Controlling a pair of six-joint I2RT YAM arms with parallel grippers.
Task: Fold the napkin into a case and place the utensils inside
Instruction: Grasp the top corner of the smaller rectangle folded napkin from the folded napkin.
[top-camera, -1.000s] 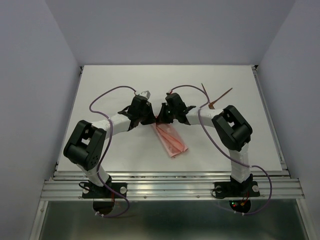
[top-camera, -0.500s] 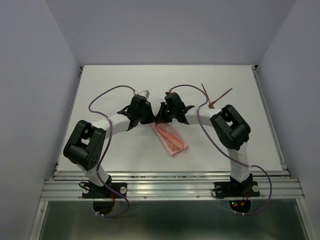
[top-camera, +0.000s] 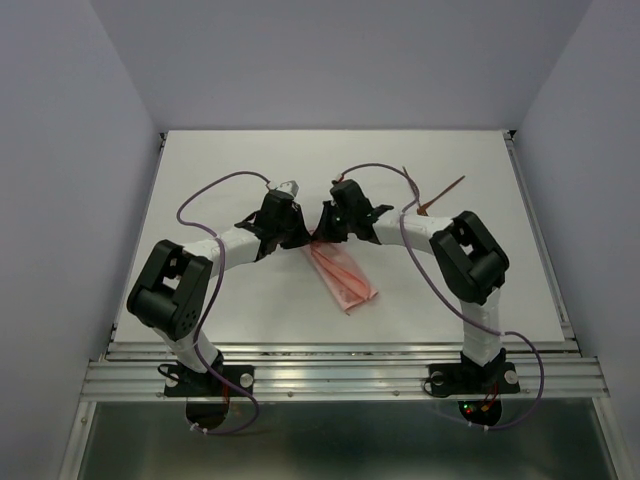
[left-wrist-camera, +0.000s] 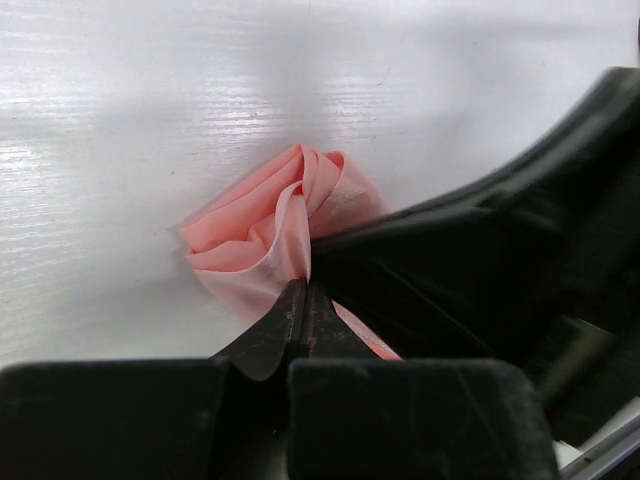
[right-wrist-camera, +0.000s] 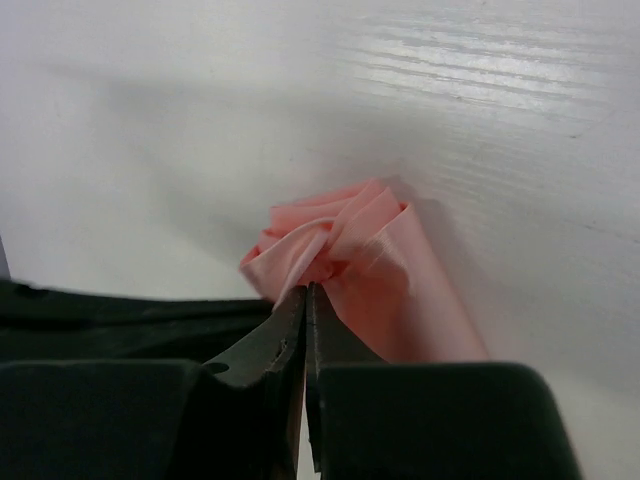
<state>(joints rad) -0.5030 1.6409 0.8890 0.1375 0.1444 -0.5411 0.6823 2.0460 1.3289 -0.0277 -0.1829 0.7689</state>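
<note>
The left gripper (left-wrist-camera: 303, 292) was pressed closed, its fingertips pinching a fold of the salmon-pink napkin (left-wrist-camera: 262, 232). The cloth bunched in creased, twisted folds on the white counter (left-wrist-camera: 150, 100). A black robot part (left-wrist-camera: 480, 260) crossed the right side, covering the napkin's right edge.

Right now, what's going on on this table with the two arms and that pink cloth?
Both arms are working on the napkin. The left gripper and the right gripper are each shut on its bunched far end, pinching it side by side. The rest of the cloth lies as a narrow folded strip running toward the arms' bases. The utensils lie crossed at the far right of the table, apart from the cloth and untouched, so nothing is inside it yet.
</note>
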